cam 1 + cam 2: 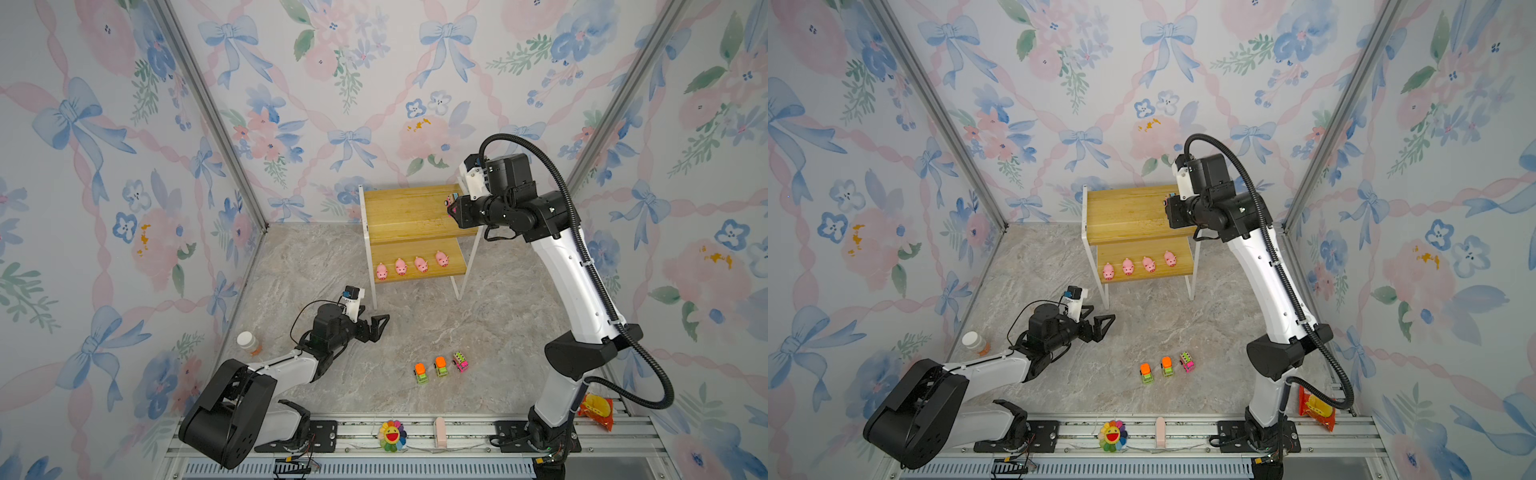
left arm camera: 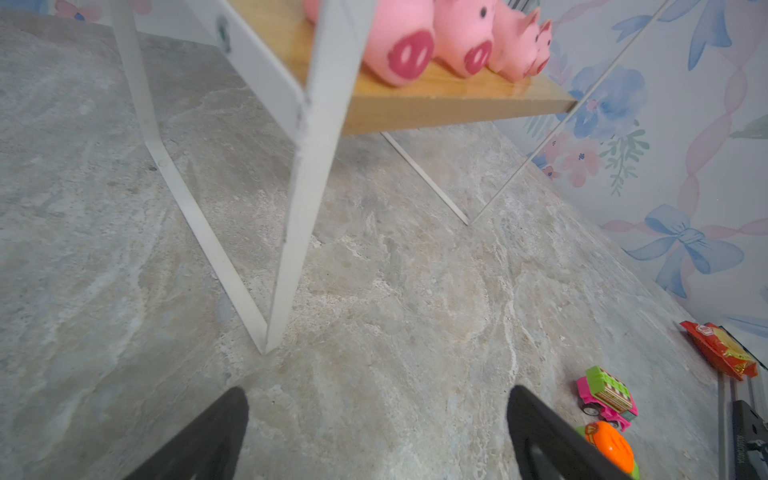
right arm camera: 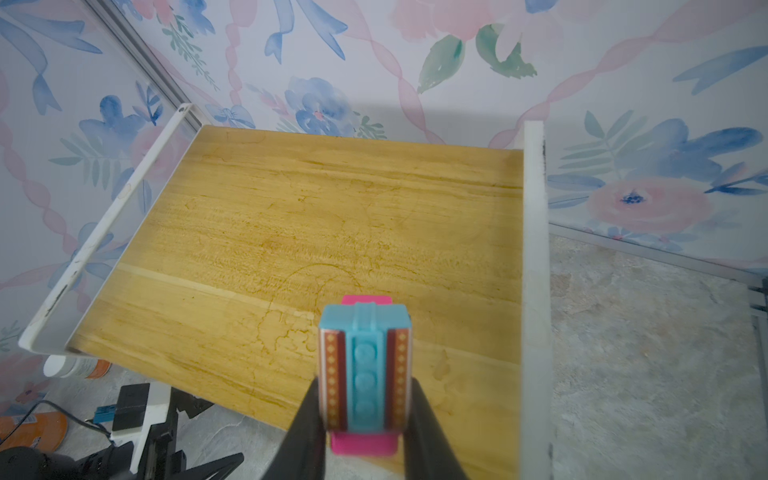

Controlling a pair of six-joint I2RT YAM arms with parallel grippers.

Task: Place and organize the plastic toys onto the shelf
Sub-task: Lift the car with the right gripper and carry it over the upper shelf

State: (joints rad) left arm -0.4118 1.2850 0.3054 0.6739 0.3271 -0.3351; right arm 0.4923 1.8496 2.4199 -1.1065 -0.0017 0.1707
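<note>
In both top views the right arm rises tall from the front rail, bends at the elbow and reaches leftward. Its right gripper (image 1: 451,208) hangs over the right end of the upper board of the two-tier shelf (image 1: 399,216), which is glossy yellowish wood in a thin white metal frame. The jaws are clamped on a small pink toy truck (image 1: 450,200). The left arm lies low and folded. The left gripper (image 1: 372,321), jaws apart and empty, points toward the shelf's front left leg. Four rounded pink plastic pigs (image 1: 401,267) stand in a row on the lower board. On the grey marbled tabletop (image 1: 332,270), well in front of the shelf, stand two orange-topped green toy trucks (image 1: 420,372). Just beside them is a pink toy truck with a green patterned top (image 1: 460,360).

In the left wrist view the black fingers (image 2: 224,428) spread wide, low over the marbled surface, near the flat white leg. The pigs, smooth and matte with dark-pink snouts, line the board's front edge.

In the right wrist view two black fingers (image 3: 303,415) press the held truck's sides. It is boxy, with a pale-blue studded roof, red-brown patterned side strips and a bright pink body. It sits over the grained upper board near the white side bar. Whether it touches the wood cannot be told.
</note>
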